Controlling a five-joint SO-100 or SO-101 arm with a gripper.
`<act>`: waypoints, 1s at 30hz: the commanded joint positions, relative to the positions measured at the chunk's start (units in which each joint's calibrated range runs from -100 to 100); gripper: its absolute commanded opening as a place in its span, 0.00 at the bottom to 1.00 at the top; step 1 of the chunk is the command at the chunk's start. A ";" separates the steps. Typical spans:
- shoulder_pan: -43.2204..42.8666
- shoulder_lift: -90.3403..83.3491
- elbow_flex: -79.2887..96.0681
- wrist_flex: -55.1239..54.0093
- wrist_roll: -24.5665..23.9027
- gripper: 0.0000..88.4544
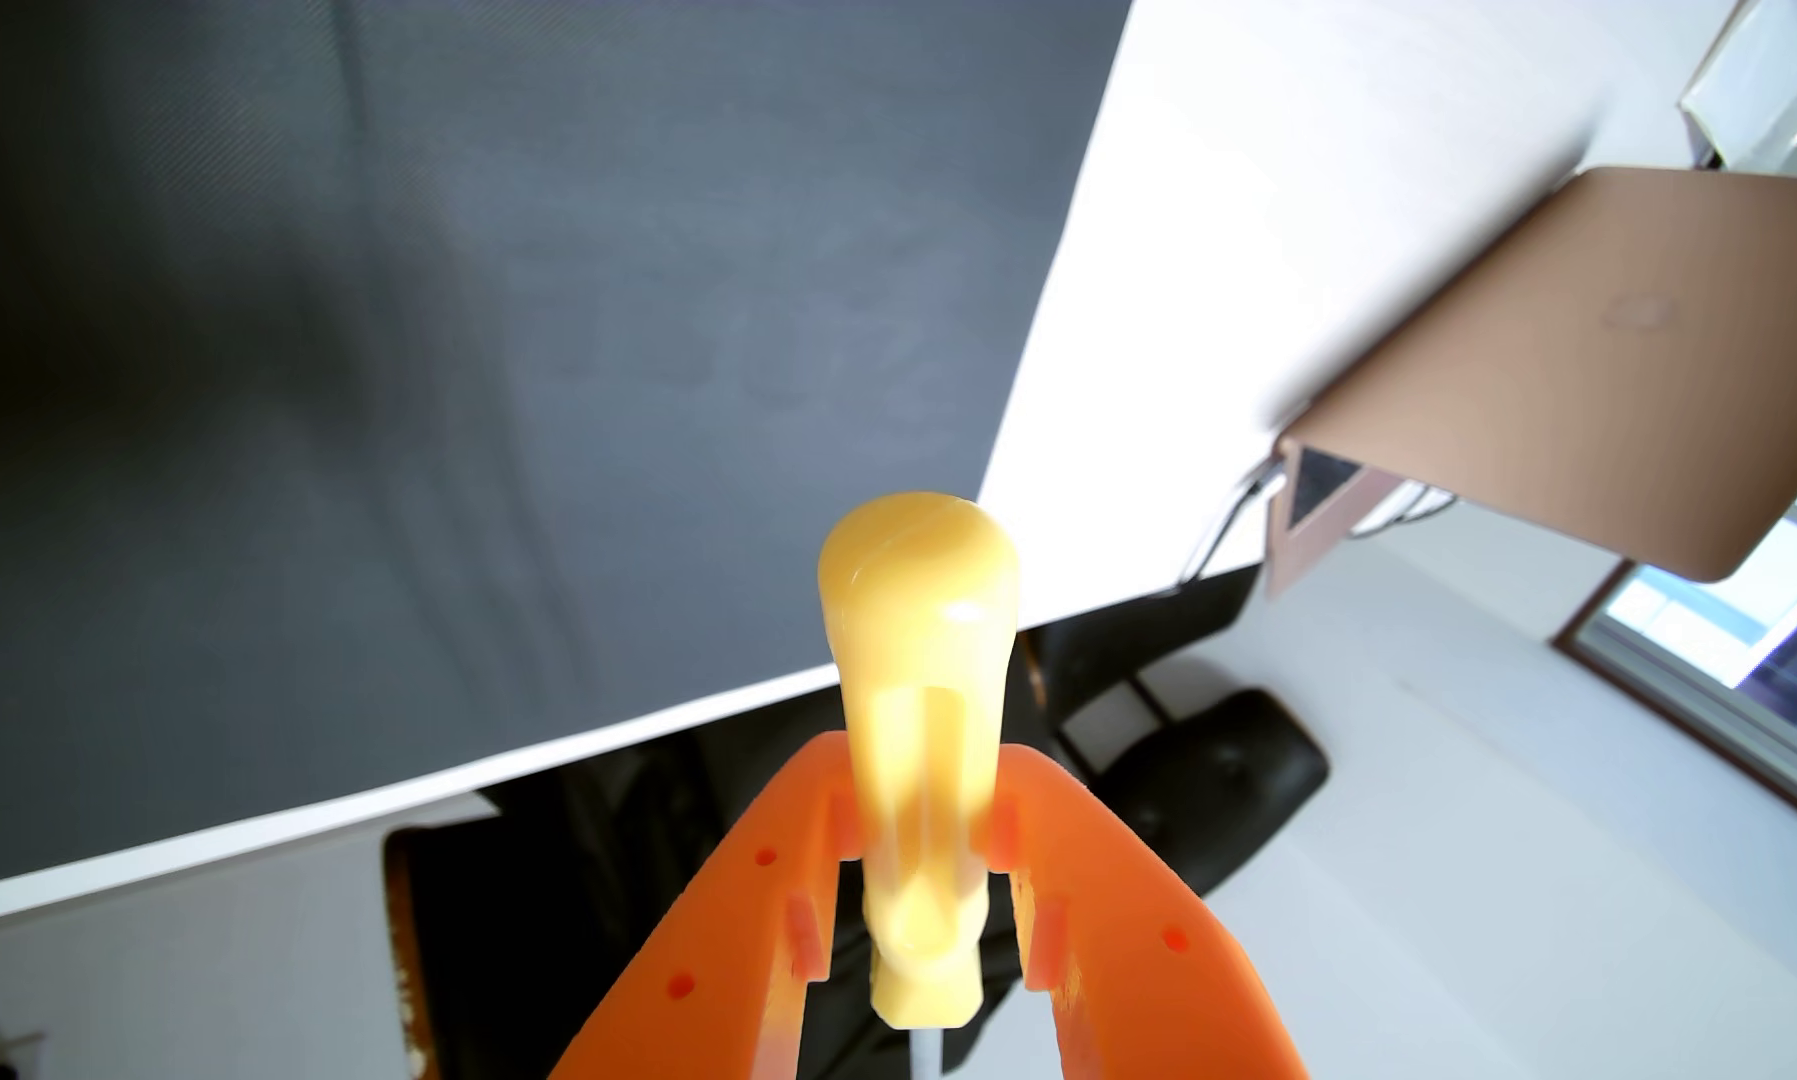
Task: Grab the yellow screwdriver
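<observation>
In the wrist view the yellow screwdriver (920,727) stands in the lower middle, its translucent yellow handle pointing up and away from the camera, butt end highest. My orange gripper (925,800) comes in from the bottom edge and is shut on the handle, one finger (780,883) pressing on its left side and the other on its right. A short piece of the metal shaft shows below the handle at the bottom edge; the tip is out of view. The screwdriver is lifted clear of the table.
A dark grey mat (458,363) covers the white table (1237,260). A half-open laptop (1600,384) sits on the table at the right. Beyond the table edge stand a black office chair (1216,768) and a window (1756,644).
</observation>
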 commanded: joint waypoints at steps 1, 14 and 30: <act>-0.02 -1.99 -0.19 -0.32 -0.26 0.01; -0.02 -1.99 1.88 -0.32 -0.21 0.01; 0.22 -1.99 2.42 -0.49 -0.21 0.01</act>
